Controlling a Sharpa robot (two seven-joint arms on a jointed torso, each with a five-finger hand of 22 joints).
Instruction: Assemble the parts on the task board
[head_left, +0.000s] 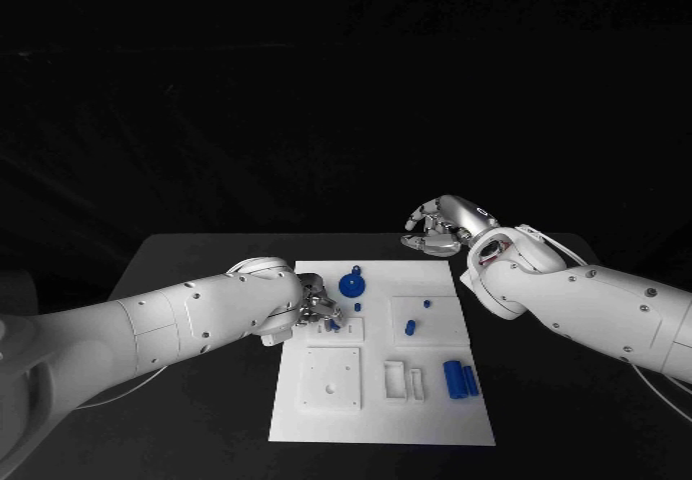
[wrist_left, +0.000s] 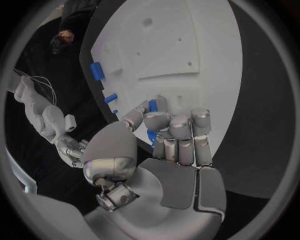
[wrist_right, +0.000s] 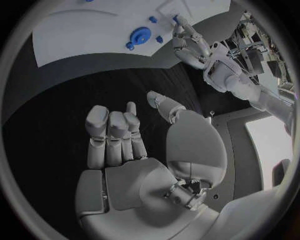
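Black table (head_left: 188, 260) borders task board (head_left: 433, 420); right hand (head_left: 433, 228) beyond.

1. The place is a robotics lab or test cell: a black table (head_left: 202, 260) stands before a dark backdrop.
2. A white task board (head_left: 378, 415) with moulded recesses lies beyond the left hand's fingertips (wrist_left: 164, 102), bearing small blue parts (head_left: 459, 378).

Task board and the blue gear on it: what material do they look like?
Task board: looks like matte white plastic, possibly printed or machined; even, dull surface with moulded recesses and raised blocks, no glare. Blue gear: likely hard plastic, uniform saturated blue with crisp teeth in the right wrist view. Neither can be confirmed by look alone.
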